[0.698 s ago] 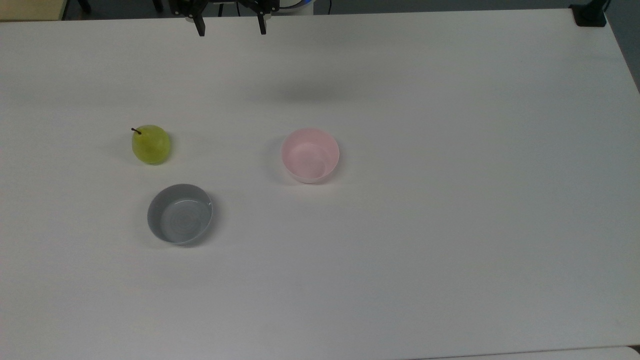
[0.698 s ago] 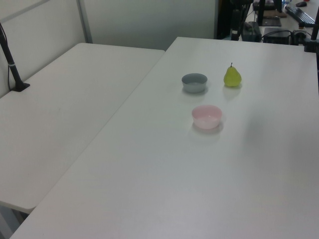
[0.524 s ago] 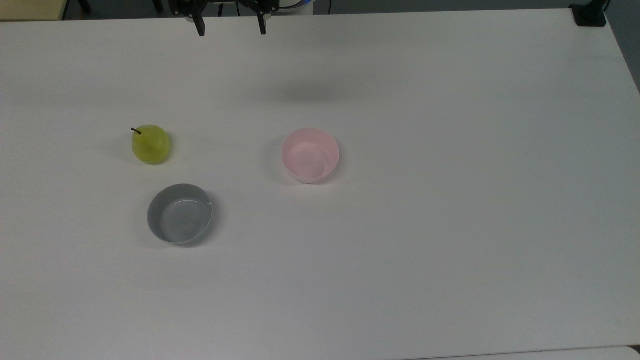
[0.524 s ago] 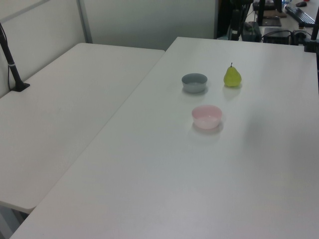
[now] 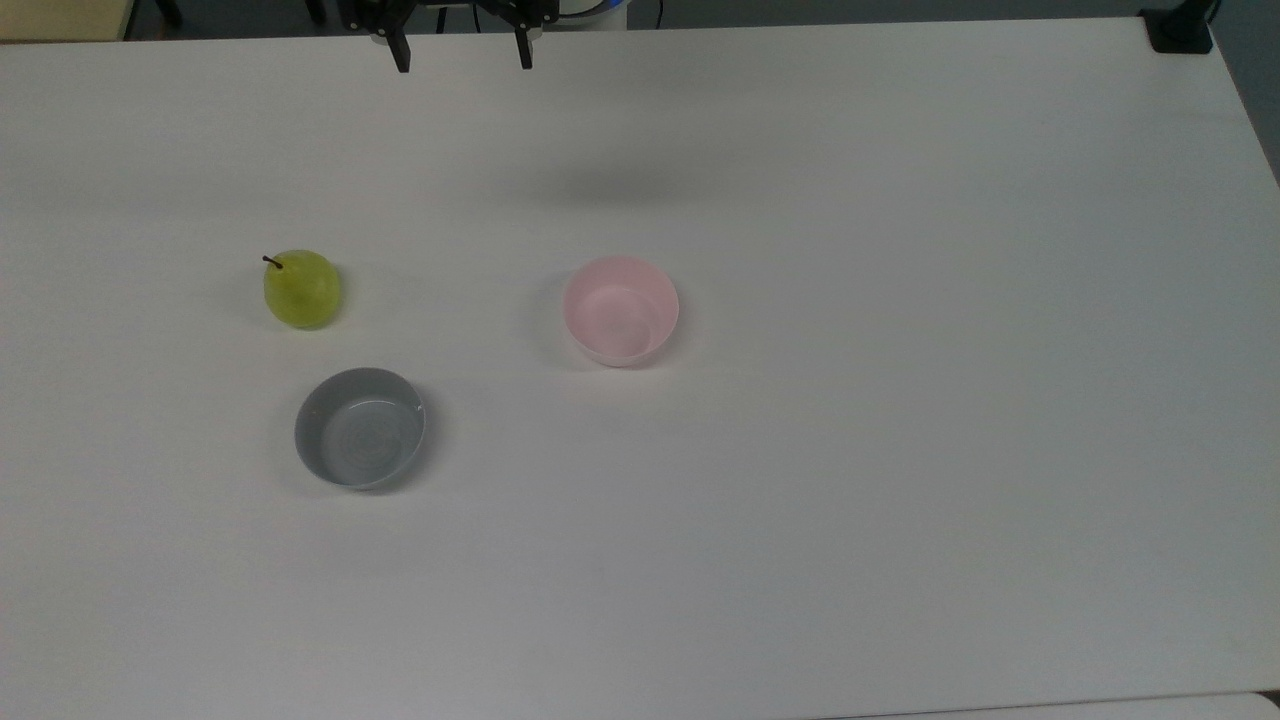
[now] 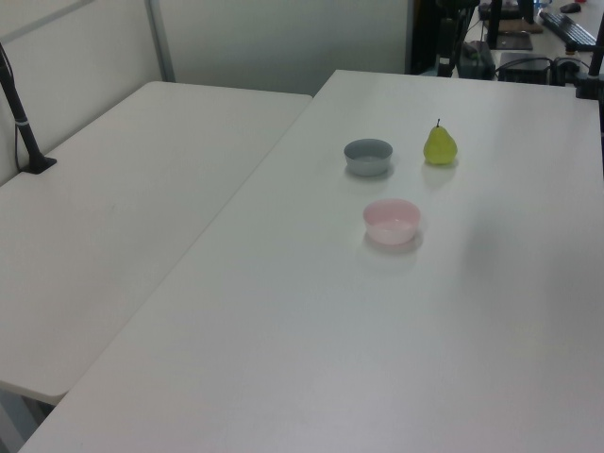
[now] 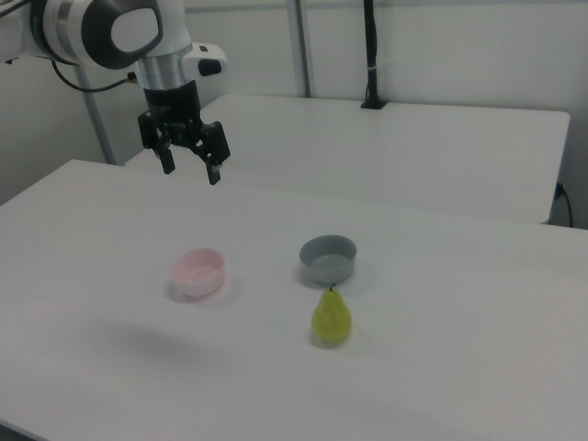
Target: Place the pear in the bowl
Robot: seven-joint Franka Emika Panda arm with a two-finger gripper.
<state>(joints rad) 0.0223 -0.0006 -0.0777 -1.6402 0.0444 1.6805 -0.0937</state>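
Note:
The yellow-green pear (image 5: 302, 289) stands upright on the white table, stem up; I also see the pear (image 6: 440, 145) in the left view and the pear (image 7: 331, 317) in the right view. The pale pink bowl (image 5: 620, 310) sits empty near the table's middle, to the pear's right in the top view; the bowl (image 6: 392, 221) and the bowl (image 7: 199, 272) are likewise empty. My gripper (image 5: 463, 58) hangs open high above the table's far edge in the top view, well away from both; in the right view the gripper (image 7: 190, 169) hovers above and behind the pink bowl, holding nothing.
A shallower grey bowl (image 5: 360, 427) sits just in front of the pear in the top view. A second white table (image 6: 113, 208) adjoins on the left view's left. A black post base (image 5: 1180, 28) stands at the top view's far right corner.

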